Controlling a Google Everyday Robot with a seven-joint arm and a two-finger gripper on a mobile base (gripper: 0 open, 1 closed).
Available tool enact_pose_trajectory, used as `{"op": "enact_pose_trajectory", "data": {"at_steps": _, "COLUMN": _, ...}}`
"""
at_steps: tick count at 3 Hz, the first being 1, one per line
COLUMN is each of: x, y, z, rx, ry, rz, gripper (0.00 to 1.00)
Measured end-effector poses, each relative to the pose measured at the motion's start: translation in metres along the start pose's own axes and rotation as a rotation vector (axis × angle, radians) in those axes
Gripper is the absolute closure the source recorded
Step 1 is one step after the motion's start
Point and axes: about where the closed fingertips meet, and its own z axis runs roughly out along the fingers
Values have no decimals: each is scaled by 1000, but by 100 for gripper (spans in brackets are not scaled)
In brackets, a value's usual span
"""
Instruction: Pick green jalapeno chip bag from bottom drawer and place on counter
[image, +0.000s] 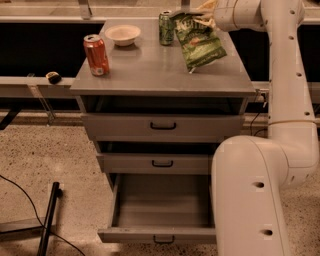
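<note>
The gripper (206, 14) is at the far right of the counter (150, 70), well above its surface. It is opening at the top edge of the bag (201, 44). The bag is tilted below the gripper, its green face turned toward the camera. Its lower end is down at the counter's right side, near the right edge; whether it rests fully on the surface cannot be told.

The white arm (285, 75) rises from the near right and bends over at the top toward the gripper.

On the counter, a green can (166, 28) stands upright just left of the bag, at the far edge. A pale bowl (122, 35) sits further left. A red can (96, 55) stands upright nearer, by the left edge, well apart from the bag.

Below, the bottom drawer (130, 234) is pulled well out, and its grey tray shows nothing inside. Its right part is hidden behind the arm's base. The two drawers above are pulled out only slightly.
</note>
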Motion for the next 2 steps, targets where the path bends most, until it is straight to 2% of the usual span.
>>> {"op": "enact_pose_trajectory", "data": {"at_steps": 1, "x": 0, "y": 0, "z": 0, "rx": 0, "ry": 0, "rz": 0, "gripper": 34}}
{"op": "enact_pose_trajectory", "data": {"at_steps": 2, "x": 0, "y": 0, "z": 0, "rx": 0, "ry": 0, "rz": 0, "gripper": 5}}
